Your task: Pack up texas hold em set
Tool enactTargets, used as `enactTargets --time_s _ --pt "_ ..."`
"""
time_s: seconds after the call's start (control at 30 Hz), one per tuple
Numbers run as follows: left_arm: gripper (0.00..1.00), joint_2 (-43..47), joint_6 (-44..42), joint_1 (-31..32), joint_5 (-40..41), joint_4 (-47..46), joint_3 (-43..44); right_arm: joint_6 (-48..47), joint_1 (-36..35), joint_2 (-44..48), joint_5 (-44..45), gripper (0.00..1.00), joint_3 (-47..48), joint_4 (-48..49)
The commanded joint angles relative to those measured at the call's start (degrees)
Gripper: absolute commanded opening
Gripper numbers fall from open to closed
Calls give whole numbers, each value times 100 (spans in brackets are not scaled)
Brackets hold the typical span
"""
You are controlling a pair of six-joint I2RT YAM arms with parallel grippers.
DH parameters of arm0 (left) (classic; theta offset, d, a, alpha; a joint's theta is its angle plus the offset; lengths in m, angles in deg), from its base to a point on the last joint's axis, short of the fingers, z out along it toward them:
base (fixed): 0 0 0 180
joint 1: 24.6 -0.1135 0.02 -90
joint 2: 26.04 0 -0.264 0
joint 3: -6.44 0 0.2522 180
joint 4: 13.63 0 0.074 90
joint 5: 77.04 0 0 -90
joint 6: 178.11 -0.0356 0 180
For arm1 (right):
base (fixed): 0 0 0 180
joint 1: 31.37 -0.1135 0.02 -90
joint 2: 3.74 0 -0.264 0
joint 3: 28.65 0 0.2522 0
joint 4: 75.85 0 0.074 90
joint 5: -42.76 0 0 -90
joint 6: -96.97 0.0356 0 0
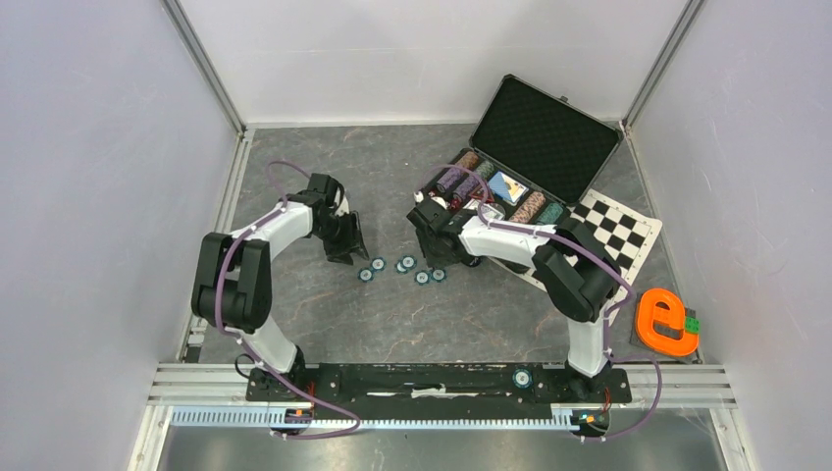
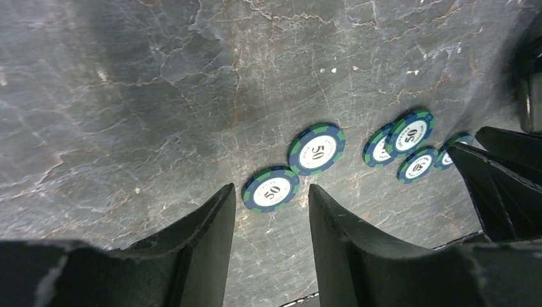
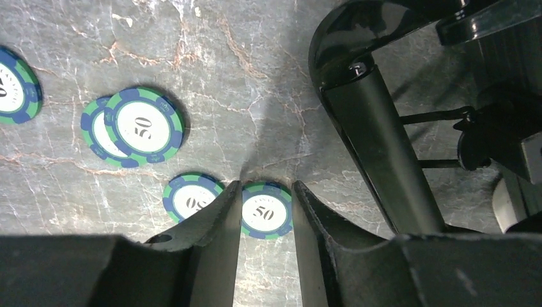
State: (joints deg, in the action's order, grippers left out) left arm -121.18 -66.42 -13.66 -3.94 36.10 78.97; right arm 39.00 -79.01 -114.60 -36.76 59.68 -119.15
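1. The black case stands open at the far right corner of the table, with rows of chips in its tray.
2. Loose teal chips lie flat mid-table, between the two grippers.
3. The left gripper is released and empty, and the leftmost chip lies just past its fingertips.
4. The right gripper is over the end chip without holding it, with the chip flat on the table.

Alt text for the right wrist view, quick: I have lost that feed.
The right gripper straddles a blue-green 50 chip lying flat on the grey marbled table, fingers close beside its edges; they are not pinching it. Four more chips lie left of it in frame, two overlapping.
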Motion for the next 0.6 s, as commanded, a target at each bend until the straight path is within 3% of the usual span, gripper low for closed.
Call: enactTargets --time_s 0.0,0.33,0.57 --pt "52 -275 154 96 -163 -235 67 -349 -28 136 245 41 592 -86" --pt "50 -804 565 508 -546 -637 50 -903 -28 -604 158 41 1718 376" --pt "48 -446 792 778 -864 -634 -364 -789 18 -964 -113 42 1741 643"
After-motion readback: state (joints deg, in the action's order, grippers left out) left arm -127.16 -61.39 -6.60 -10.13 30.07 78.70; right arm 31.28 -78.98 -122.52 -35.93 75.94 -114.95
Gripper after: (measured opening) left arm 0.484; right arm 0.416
